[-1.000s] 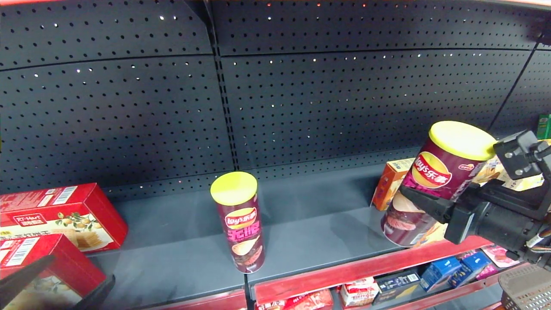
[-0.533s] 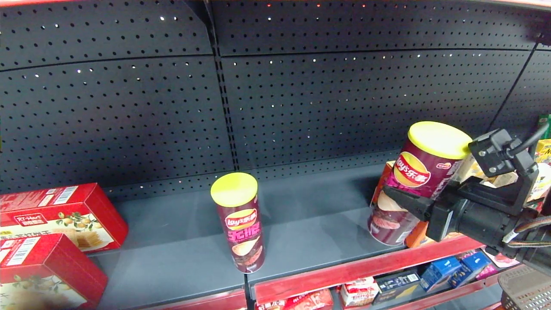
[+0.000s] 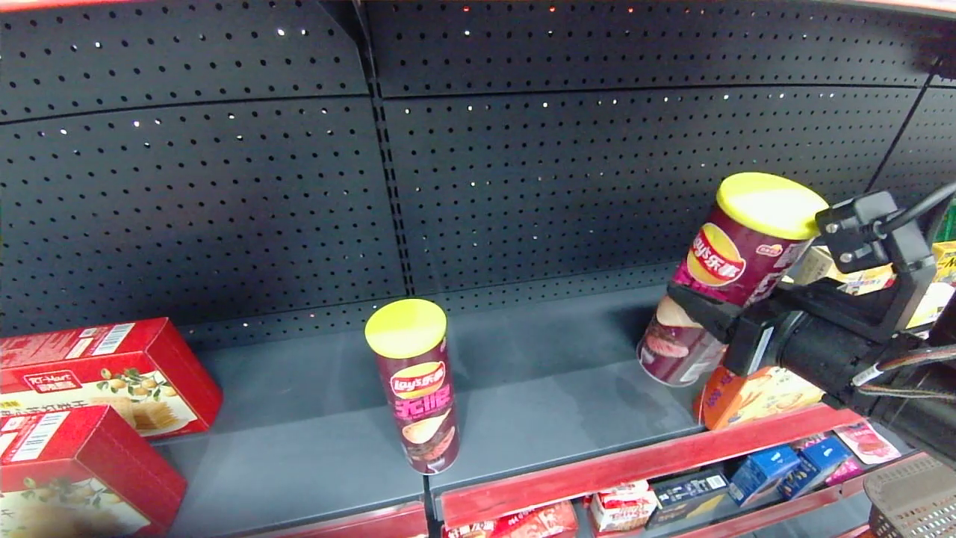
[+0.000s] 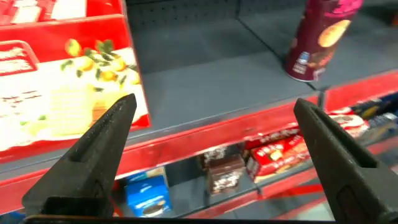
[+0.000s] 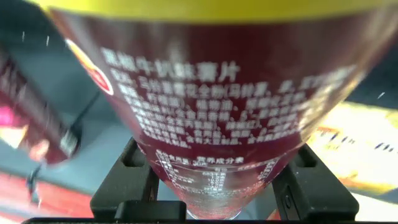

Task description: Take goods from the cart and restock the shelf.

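**Head view.** The right gripper (image 3: 708, 302) pinches the held canister (image 3: 739, 246) across its lower body, with a jaw on either side. The canister leans, its yellow lid tipped back toward the wrist and its base clear of the shelf (image 3: 538, 403). This is judged a carrying posture, with the canister not yet set down. An orange box (image 3: 754, 400) lies just beneath the jaws. The standing canister (image 3: 418, 388) is upright, well apart from the jaws on the robot's left, and probably marks the row to extend.

**Left wrist view.** The left gripper (image 4: 214, 109) has its jaws spread wide with nothing between them. A red box (image 4: 68, 74) lies beyond one finger and the standing canister (image 4: 320, 37) beyond the other. The arm appears held in front of the shelf, out of the way.

**Right wrist view.** The held canister (image 5: 217, 99) sits between the jaws of the right gripper (image 5: 217, 186), its wall touching both. The grip looks secure enough for placing.
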Robot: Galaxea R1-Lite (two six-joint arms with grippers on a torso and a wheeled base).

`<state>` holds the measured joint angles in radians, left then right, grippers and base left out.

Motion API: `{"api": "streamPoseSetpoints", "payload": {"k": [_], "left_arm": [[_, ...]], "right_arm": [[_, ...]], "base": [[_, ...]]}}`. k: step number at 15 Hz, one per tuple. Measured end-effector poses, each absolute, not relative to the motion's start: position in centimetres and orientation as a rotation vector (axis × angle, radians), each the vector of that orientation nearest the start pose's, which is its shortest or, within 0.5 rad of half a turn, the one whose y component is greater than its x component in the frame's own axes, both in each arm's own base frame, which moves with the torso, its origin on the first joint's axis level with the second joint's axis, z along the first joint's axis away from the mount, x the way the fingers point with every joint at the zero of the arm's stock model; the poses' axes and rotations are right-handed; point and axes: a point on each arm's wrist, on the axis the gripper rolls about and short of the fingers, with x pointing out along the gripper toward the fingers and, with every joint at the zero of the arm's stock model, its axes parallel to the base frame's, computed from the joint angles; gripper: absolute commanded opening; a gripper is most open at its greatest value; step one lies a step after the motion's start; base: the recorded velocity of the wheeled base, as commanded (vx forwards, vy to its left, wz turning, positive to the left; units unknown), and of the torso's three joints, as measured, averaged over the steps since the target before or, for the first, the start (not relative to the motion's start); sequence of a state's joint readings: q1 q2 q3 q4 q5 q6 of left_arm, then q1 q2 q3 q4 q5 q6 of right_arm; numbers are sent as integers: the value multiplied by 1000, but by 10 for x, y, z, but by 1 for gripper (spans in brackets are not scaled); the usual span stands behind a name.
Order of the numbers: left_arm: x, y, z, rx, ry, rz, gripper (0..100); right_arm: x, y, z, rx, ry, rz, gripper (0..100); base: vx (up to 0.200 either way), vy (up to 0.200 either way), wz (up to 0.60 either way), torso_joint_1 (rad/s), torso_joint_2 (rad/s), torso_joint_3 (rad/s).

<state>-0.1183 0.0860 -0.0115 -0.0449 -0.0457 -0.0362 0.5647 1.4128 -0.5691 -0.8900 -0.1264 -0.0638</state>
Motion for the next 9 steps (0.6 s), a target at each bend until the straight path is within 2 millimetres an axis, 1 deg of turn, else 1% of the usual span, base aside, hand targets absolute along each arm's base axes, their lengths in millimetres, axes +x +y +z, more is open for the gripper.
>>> {"api": "streamPoseSetpoints", "payload": {"k": [2,3,5,9], "left_arm": [[-17,1,84,-37,33,-170,100],[-17,1,84,-38,33,-170,100],[-17,1,84,-39,32,-170,100],[-17,1,84,-39,32,-170,100]], "right_arm": [[199,122,221,-41,-99,393,0],[201,123,218,-54,-89,378,0],[204,124,213,-67,-70,379,0],[204,129,209,-75,-51,395,0]], "base": [[0,0,0,0,0,0],[0,0,0,0,0,0],[0,0,0,0,0,0],[0,0,0,0,0,0]]}}
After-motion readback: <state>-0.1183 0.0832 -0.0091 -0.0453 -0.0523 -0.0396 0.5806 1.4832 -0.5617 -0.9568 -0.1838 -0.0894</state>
